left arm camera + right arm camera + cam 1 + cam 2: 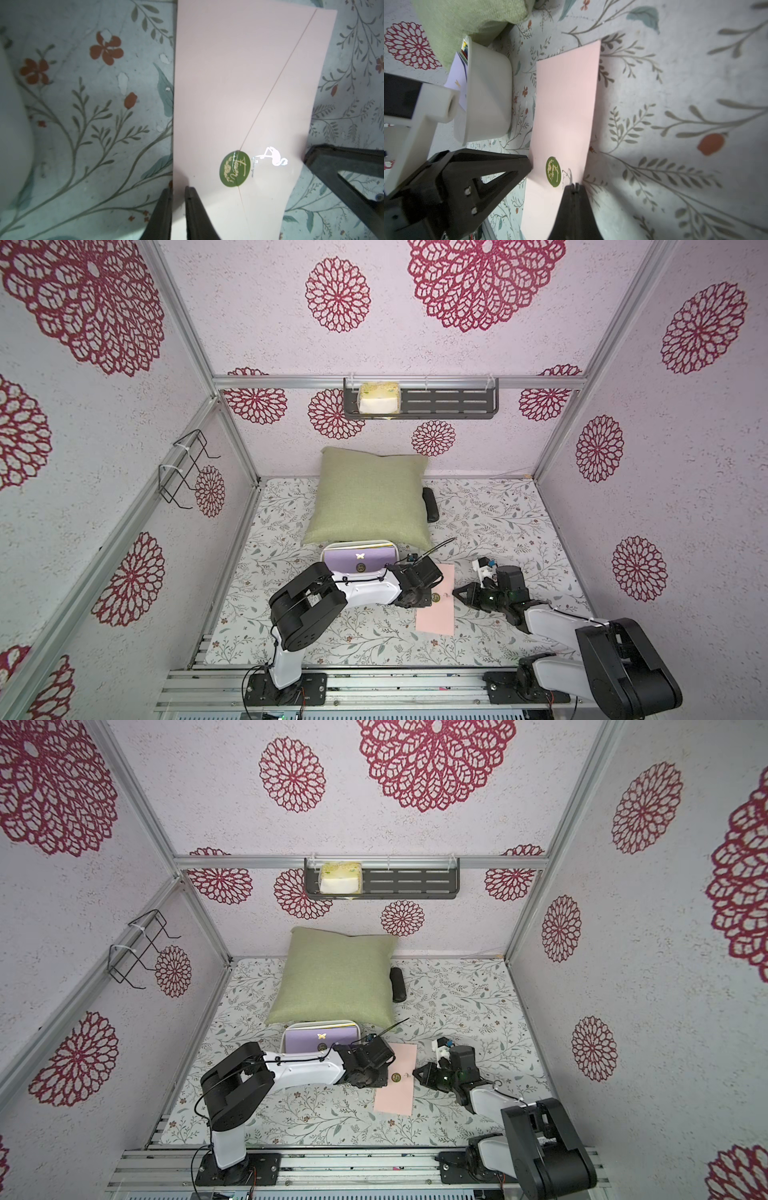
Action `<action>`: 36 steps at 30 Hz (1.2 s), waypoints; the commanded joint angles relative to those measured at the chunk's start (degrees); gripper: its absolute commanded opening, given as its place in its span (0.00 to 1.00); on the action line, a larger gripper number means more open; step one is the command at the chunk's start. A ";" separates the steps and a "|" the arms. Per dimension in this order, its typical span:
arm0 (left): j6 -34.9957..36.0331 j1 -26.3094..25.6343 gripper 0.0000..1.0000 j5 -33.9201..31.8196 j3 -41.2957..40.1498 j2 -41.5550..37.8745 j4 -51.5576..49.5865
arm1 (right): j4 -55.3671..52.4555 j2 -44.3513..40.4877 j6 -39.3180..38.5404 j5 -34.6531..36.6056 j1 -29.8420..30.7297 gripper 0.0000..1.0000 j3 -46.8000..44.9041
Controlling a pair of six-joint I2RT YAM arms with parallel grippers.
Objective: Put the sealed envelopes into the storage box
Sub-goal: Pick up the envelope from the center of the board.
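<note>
- Your left gripper (178,199) pinches one long edge of the pink envelope (436,605), jaws nearly together.
- Your right gripper (574,188) is clamped on the opposite edge, beside the green round seal (554,171).
- The white storage box (488,91), lilac envelope (359,562) on top, sits just beyond the left gripper.

Floral-patterned tabletop (498,522) and its load.
On it lie a green cushion (370,497), a white storage box (397,551) beside it, a pink envelope (436,614) and a small dark roll (430,504).
</note>
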 commanded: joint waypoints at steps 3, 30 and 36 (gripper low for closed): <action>0.04 -0.38 0.18 3.69 -1.72 2.76 4.02 | -5.89 -3.95 -2.69 4.63 1.14 0.15 0.48; -0.40 -0.22 0.06 3.97 -0.94 4.24 3.04 | 0.31 0.55 4.81 -0.82 -0.76 0.46 -0.92; -0.32 -0.21 0.04 4.43 -0.31 5.02 2.59 | 2.77 -2.72 9.95 -4.29 -0.84 0.45 -0.58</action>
